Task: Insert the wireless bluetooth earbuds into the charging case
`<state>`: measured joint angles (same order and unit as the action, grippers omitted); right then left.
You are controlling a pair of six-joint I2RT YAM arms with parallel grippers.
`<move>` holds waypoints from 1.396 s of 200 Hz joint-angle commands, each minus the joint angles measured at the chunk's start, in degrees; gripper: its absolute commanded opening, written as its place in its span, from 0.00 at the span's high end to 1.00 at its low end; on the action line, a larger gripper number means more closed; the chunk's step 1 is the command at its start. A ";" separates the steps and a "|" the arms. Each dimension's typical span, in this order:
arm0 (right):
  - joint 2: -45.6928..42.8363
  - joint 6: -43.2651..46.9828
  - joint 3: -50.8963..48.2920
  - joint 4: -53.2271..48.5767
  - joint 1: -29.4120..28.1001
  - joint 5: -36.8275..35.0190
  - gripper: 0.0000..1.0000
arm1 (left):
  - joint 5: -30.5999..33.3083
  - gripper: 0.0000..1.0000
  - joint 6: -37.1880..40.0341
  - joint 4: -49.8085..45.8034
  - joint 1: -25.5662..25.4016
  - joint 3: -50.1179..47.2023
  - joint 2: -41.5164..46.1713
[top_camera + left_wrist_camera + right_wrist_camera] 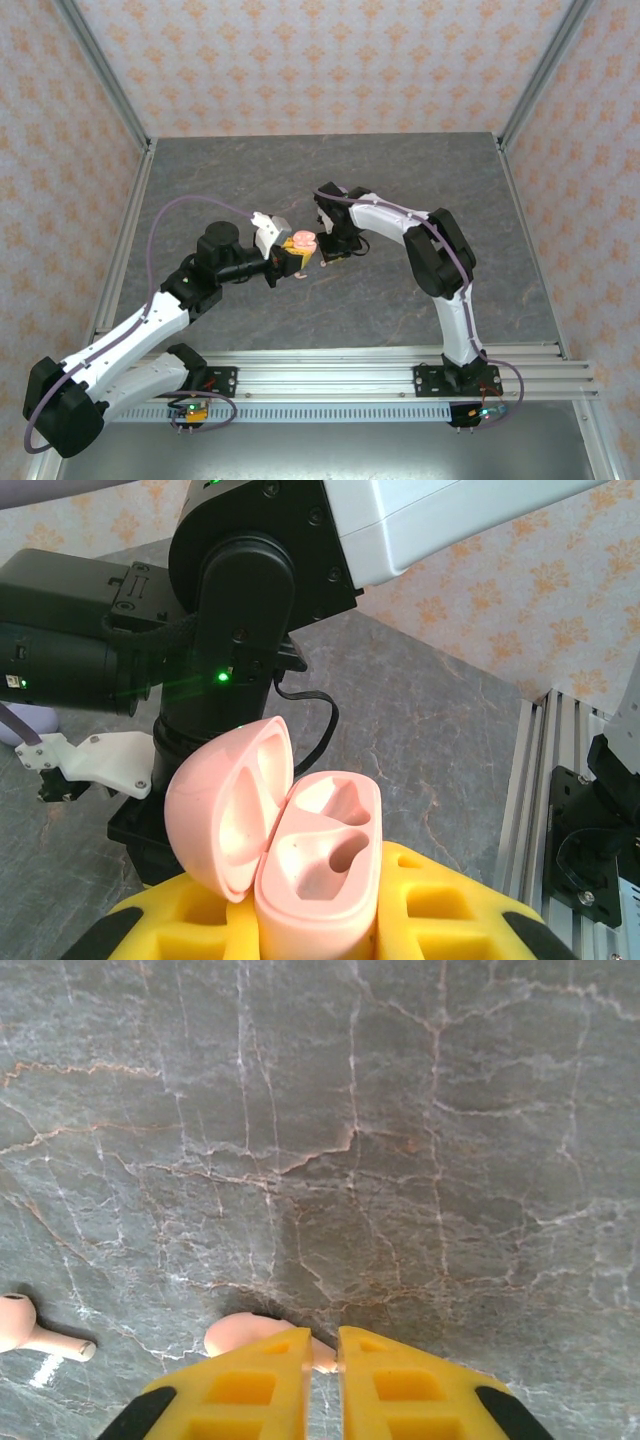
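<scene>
Our left gripper (318,925) clamped the open pink case (322,858) between its yellow fingers, lid (225,815) tipped back, both sockets empty. Our right gripper (322,1360) had its fingers drawn to a slit over a pink earbud (238,1336) on the table (420,1160); whether it was pinched, we could not tell. A second earbud (35,1328) lay off to the side, apart. We judged the step to be the first pickup. Next, the earbud needed lifting and lowering stem-first into a socket.
</scene>
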<state>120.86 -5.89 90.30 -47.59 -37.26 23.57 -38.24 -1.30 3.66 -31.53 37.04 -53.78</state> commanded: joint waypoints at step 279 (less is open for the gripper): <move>3.41 11.78 4.14 -4.56 -5.28 -9.22 0.47 | 1.41 0.89 0.17 -0.93 -0.22 2.16 0.08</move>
<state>123.31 4.82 94.50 -51.22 -42.04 16.78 -38.00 -1.48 3.05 -31.53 37.45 -54.26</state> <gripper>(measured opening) 0.537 0.214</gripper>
